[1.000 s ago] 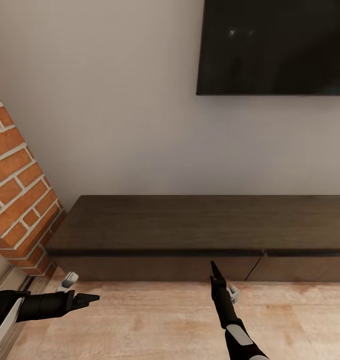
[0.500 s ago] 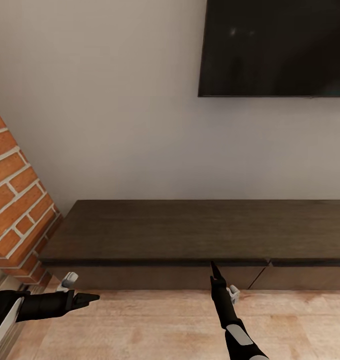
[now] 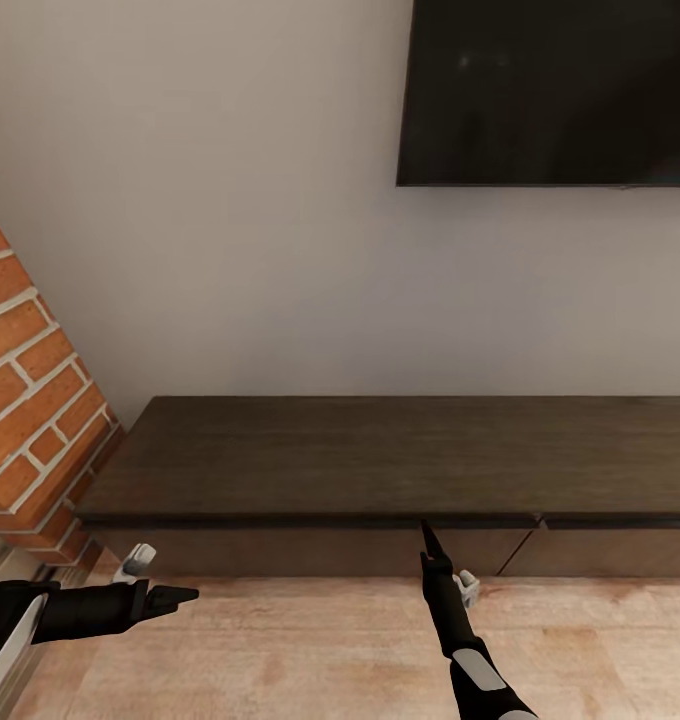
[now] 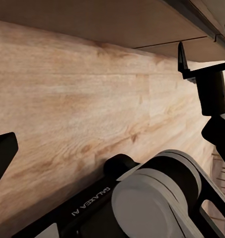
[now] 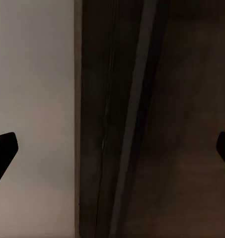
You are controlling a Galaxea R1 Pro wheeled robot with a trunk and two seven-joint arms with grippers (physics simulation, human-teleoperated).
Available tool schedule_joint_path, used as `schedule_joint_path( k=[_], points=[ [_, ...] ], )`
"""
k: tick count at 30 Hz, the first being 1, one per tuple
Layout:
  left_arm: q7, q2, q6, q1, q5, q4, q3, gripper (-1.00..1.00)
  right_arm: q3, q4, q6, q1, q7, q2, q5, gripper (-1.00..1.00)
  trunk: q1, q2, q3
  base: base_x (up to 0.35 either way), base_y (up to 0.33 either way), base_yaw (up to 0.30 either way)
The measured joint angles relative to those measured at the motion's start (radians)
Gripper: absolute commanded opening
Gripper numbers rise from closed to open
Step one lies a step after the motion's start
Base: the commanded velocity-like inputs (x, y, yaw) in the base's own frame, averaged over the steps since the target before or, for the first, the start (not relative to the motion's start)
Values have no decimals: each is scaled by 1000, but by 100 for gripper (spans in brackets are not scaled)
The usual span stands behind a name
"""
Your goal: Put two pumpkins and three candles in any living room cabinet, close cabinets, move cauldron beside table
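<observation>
1. The view has dropped a little since 1 s ago (camera motion, not the furniture); the robot is judged to have settled before the cabinet [image 3: 380, 470].
2. The drawers are seen closed; the right gripper [image 3: 427, 535], spread and empty, is pointed at the drawer front, and the left gripper [image 3: 175, 597] is also spread and empty.
3. A wooden floor [image 3: 310, 650], brick pillar [image 3: 30, 400] and wall-mounted TV [image 3: 550, 90] are shown.

Soft even light, faint glints on television [image 3: 550, 90], right wrist view dim
</observation>
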Motion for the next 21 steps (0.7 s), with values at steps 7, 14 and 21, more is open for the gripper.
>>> schedule_joint_path(
  k=[7, 14, 21],
  points=[
    [-4, 0, 0, 0, 0, 0, 0, 100, 0, 0, 0, 0, 0, 0, 0, 100, 15, -28, -13, 0, 0, 0],
    [-4, 0, 0, 0, 0, 0, -1, 100, 0, 0, 0, 0, 0, 0, 0, 100, 15, -28, -13, 22, 0, 0],
    [-4, 0, -1, 0, -1, 0, -2, 100, 0, 0, 0, 0, 0, 0, 0, 100, 15, -28, -13, 90, 0, 0]
  ],
)
